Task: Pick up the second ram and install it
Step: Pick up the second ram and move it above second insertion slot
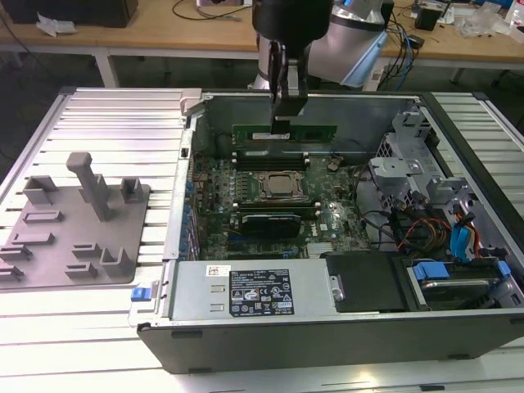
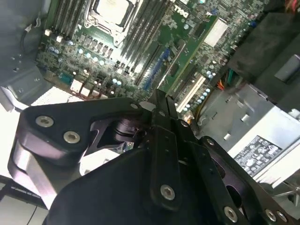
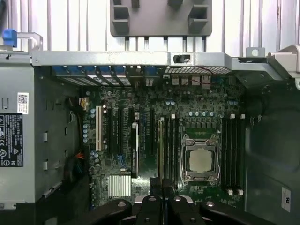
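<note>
In the exterior view my gripper [image 1: 283,123] is shut on the second ram [image 1: 315,133], a long green stick held level by its upper edge. It hangs inside the open computer case, above the motherboard [image 1: 327,221] and its memory slots [image 1: 270,155], apart from them. The silver processor [image 1: 282,187] lies just below. In the first wrist view the ram [image 3: 161,150] runs edge-on out from my gripper [image 3: 161,190], over the slots beside the processor [image 3: 200,159]. My black fingers [image 2: 157,115] meet above the board in the second wrist view.
The grey tray with upright posts [image 1: 74,221] sits on the slatted table at the exterior view's left, outside the case. A power supply [image 1: 254,291] lines the case's near wall. Drive bays and cables [image 1: 442,229] crowd the right side. A dark card [image 1: 266,223] stands near the processor.
</note>
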You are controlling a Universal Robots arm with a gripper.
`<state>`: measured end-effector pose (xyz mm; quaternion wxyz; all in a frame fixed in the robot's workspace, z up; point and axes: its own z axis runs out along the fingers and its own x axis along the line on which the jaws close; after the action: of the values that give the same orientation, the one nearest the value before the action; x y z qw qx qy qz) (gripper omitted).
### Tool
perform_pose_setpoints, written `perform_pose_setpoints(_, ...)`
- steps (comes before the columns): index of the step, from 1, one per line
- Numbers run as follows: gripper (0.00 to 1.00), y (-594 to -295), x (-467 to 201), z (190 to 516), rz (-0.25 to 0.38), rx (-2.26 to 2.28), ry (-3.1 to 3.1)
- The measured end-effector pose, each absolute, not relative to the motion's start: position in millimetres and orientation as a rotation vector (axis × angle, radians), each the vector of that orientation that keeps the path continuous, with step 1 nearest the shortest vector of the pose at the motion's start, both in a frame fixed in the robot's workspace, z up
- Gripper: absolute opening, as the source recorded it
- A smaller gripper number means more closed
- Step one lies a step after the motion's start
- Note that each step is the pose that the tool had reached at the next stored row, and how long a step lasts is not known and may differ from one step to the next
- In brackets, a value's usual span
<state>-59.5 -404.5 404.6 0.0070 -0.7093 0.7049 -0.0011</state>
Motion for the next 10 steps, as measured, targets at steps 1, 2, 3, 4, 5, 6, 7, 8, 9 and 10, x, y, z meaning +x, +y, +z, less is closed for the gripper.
perform_pose_setpoints(1, 0.1, -397.5, -59.5, 400.5, -0.003, -2.218, 2.205)
perform_pose_setpoints(2, 0.1, -393.3, -59.4, 396.1, -0.003, -2.218, 2.205)
perform_pose_setpoints(3, 0.1, -389.9, -59.2, 392.2, -0.003, -2.218, 2.205)
perform_pose_setpoints(4, 0.1, -387.2, -59.0, 388.6, -0.003, -2.218, 2.205)
perform_pose_setpoints(5, 0.1, -385.1, -58.8, 385.1, -0.003, -2.218, 2.205)
perform_pose_setpoints(6, 0.1, -383.8, -58.7, 381.7, -0.003, -2.218, 2.205)
perform_pose_setpoints(7, 0.1, -383.2, -58.7, 379.7, -0.003, -2.218, 2.205)
perform_pose_setpoints(8, 0.1, -382.1, -58.5, 376.4, -0.003, -2.219, 2.205)
perform_pose_setpoints(9, 0.1, -380.6, -58.1, 372.4, -0.003, -2.219, 2.205)
perform_pose_setpoints(10, 0.1, -379.2, -57.7, 367.6, -0.002, -2.219, 2.205)
